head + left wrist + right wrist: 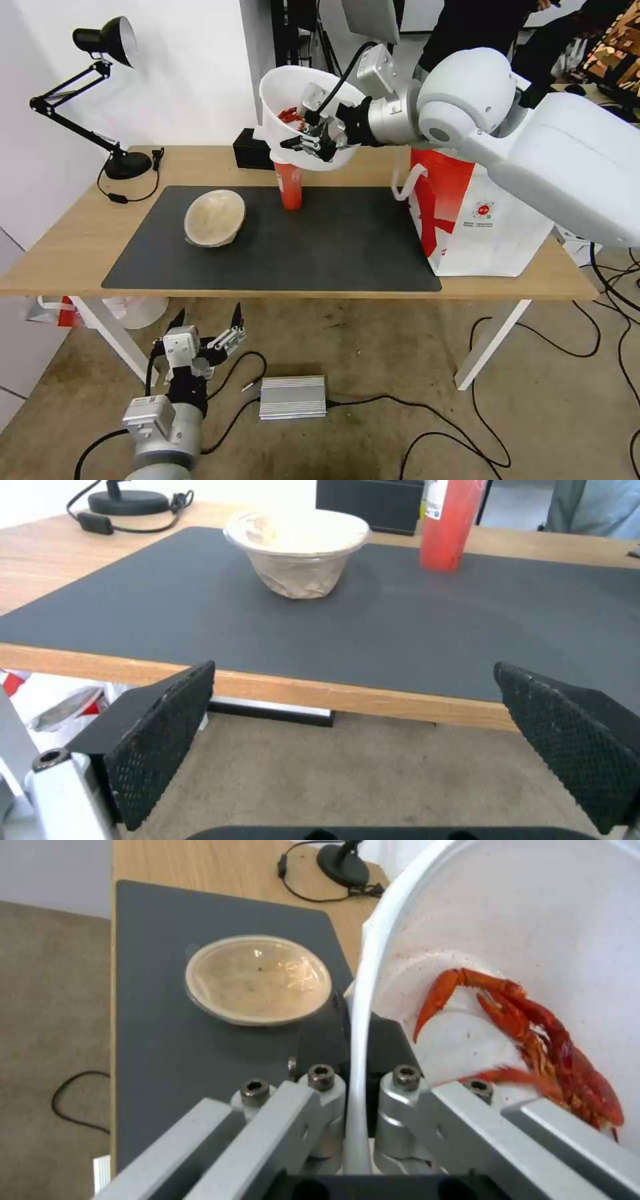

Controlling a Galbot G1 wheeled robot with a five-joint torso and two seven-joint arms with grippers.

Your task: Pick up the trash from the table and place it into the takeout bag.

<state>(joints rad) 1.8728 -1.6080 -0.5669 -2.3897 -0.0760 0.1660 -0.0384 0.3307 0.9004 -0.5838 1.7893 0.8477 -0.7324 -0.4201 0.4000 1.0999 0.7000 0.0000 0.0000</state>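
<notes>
We take the dark grey mat (pixel 280 240) on the table (pixel 80 233) as our reference. Our right gripper (pixel 319 137) holds the large white plastic bowl (pixel 293 93) in the air above the mat's far edge, its fingers pinching the bowl's rim, one inside the wall and one outside. The bowl is tilted, and red crayfish shells (pixel 540 1040) lie against its inner wall. Directly beneath the bowl, the red paper cup (pixel 289 187) stands upright on the mat near its far edge. The beige pulp bowl (pixel 215 217) rests on the mat's left part, upright, well apart from the cup. The mat's centre, right part and near edge are bare. The takeout bag (pixel 480 220) stands on the table just beside the mat's right edge. Our left gripper (pixel 205 327) hangs below and in front of the table's near edge, fingers (pixel 160 740) spread wide, touching nothing.
</notes>
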